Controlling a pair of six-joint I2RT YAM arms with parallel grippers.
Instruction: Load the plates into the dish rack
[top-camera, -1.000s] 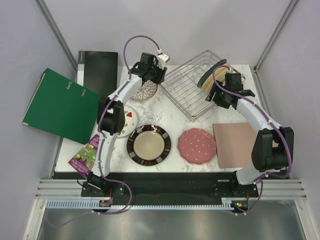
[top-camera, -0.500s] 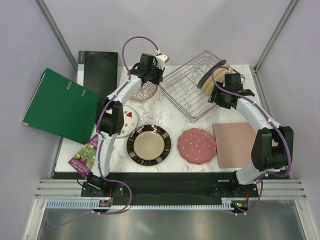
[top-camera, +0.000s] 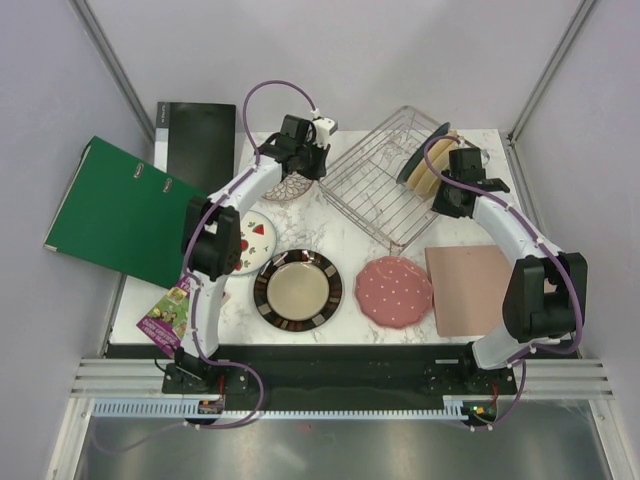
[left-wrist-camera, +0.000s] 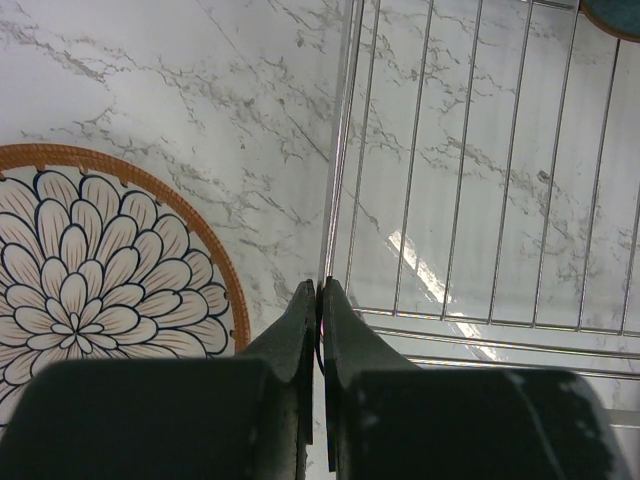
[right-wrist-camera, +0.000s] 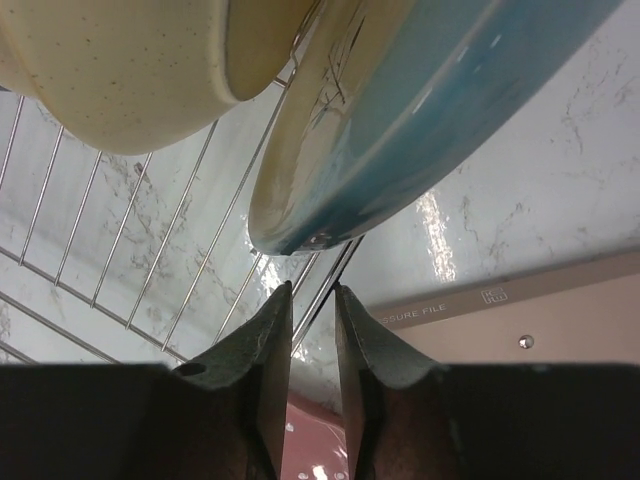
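Marble table (top-camera: 340, 232), dish rack (top-camera: 375, 185) lying diagonal; left gripper (left-wrist-camera: 320, 292) pinching its rim

Green binder (top-camera: 120, 210) beside black folder (top-camera: 195, 140) at left, tan board (top-camera: 470, 290) at right

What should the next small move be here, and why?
Probably close the right fingers firmly on the rack rim. The wire runs between them, but a firm grip isn't evident, while the left fingers are shut on the opposite rim. With both sides held, the rack could be repositioned.
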